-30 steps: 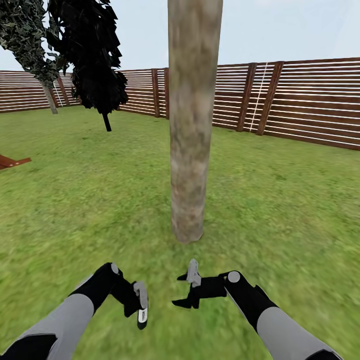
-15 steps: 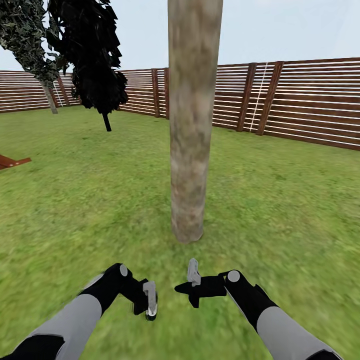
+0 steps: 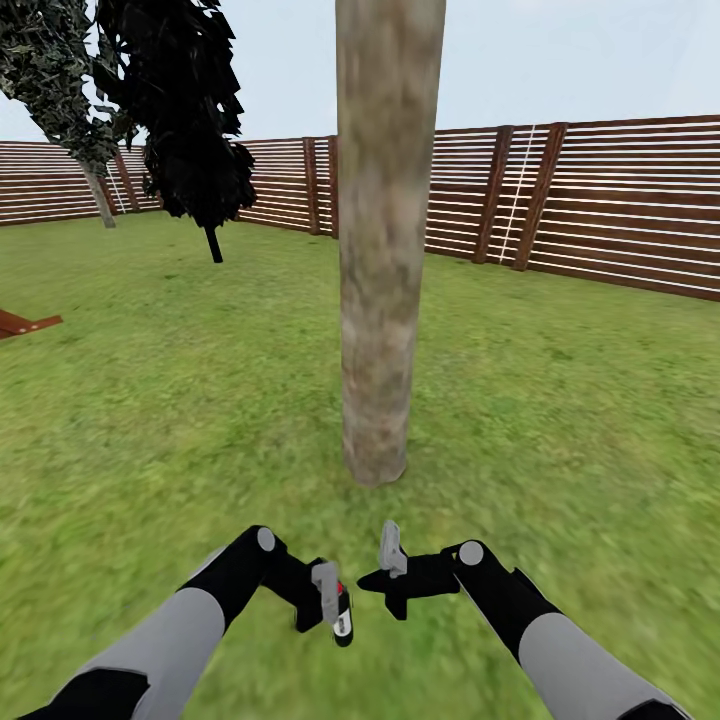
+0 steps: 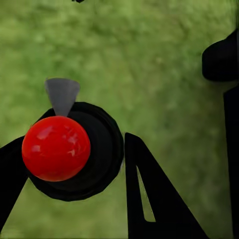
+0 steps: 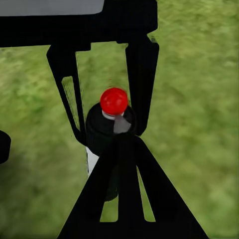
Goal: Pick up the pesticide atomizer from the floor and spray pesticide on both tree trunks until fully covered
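Head view: the left gripper (image 3: 335, 607) pinches the pesticide atomizer (image 3: 341, 612), a dark can with a red top. Straight ahead of it, near, stands the tree trunk (image 3: 385, 250) on the lawn (image 3: 560, 400). The right gripper (image 3: 395, 570) sits just beside the can; I cannot tell if it is spread.

Left wrist view: the red cap (image 4: 56, 148) sits between the two fingers (image 4: 149, 199), with a grey nozzle (image 4: 62, 94).

Right wrist view: the can (image 5: 107, 144) sits right in front of the right gripper, between the left one's fingers.

To do it well, turn the nozzle toward the trunk first (it seems to point elsewhere), then spray from low to high.
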Tool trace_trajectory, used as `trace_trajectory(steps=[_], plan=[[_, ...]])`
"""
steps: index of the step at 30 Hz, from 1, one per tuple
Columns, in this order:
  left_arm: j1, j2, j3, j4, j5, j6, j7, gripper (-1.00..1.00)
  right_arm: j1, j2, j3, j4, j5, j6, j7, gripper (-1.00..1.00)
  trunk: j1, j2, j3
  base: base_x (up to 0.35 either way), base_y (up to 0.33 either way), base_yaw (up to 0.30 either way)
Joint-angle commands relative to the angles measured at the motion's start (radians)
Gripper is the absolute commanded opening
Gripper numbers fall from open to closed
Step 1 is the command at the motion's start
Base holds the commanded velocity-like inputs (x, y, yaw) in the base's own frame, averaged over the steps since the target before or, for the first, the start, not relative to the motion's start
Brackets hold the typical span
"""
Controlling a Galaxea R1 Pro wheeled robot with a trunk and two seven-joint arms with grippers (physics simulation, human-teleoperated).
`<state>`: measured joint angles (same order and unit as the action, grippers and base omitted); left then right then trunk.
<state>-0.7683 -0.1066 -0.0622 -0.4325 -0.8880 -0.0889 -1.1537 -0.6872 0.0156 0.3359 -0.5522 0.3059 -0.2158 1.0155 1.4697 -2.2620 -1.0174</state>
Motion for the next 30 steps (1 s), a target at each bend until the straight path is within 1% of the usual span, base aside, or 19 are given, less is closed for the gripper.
trace_trajectory(steps=[1,9,11,12,14,24,26,28,29,30], plan=[[0.000,-0.006,0.000,0.000,0.000,0.000,0.000,-1.00,0.000,0.000,0.000,0.000,0.000,0.000,0.000,-1.00,0.000,0.000,0.000,0.000,0.000,0.000],[0.001,-0.028,0.004,0.001,0.003,0.000,-0.001,-1.00,0.000,0.001,0.000,-0.001,0.001,0.000,0.000,-1.00,0.000,0.000,0.000,0.000,0.000,0.000],[0.001,-0.031,0.004,0.001,0.016,-0.002,-0.001,-1.00,0.000,0.001,0.000,0.000,0.001,0.000,0.000,-1.00,0.000,0.000,0.000,0.000,0.000,0.000],[0.001,-0.032,0.004,0.001,0.028,-0.003,-0.001,-1.00,0.000,0.001,0.000,0.000,0.001,0.000,0.000,-1.00,0.000,0.000,0.000,0.000,0.000,0.000],[0.001,-0.034,0.004,0.001,0.035,-0.003,-0.001,-1.00,0.000,0.001,0.000,0.000,0.001,0.000,0.000,-1.00,0.000,0.000,0.000,0.000,0.000,0.000],[0.001,-0.035,0.002,0.003,0.037,-0.003,-0.003,-1.00,0.000,0.001,0.000,-0.001,0.001,0.000,0.000,-1.00,0.000,0.000,0.000,0.000,0.000,0.000],[0.000,-0.031,-0.002,0.008,0.030,-0.002,-0.002,-1.00,0.000,0.001,0.000,-0.001,0.001,0.000,0.000,-1.00,0.000,0.000,0.000,0.000,0.000,0.000],[-0.003,-0.022,-0.005,0.010,0.007,0.004,0.000,-1.00,0.000,0.001,0.001,0.000,0.001,0.000,0.000,-1.00,0.000,0.000,0.000,0.000,0.000,0.000],[-0.004,-0.004,-0.005,0.009,-0.020,0.006,0.000,-1.00,0.000,0.000,0.001,0.000,0.001,0.000,0.000,-1.00,0.000,0.000,0.000,0.000,0.000,0.000],[-0.006,0.026,-0.004,0.007,-0.051,0.009,0.000,-1.00,0.000,0.000,0.001,0.000,0.001,0.000,0.000,-1.00,0.000,0.000,0.000,0.000,0.000,0.000]])
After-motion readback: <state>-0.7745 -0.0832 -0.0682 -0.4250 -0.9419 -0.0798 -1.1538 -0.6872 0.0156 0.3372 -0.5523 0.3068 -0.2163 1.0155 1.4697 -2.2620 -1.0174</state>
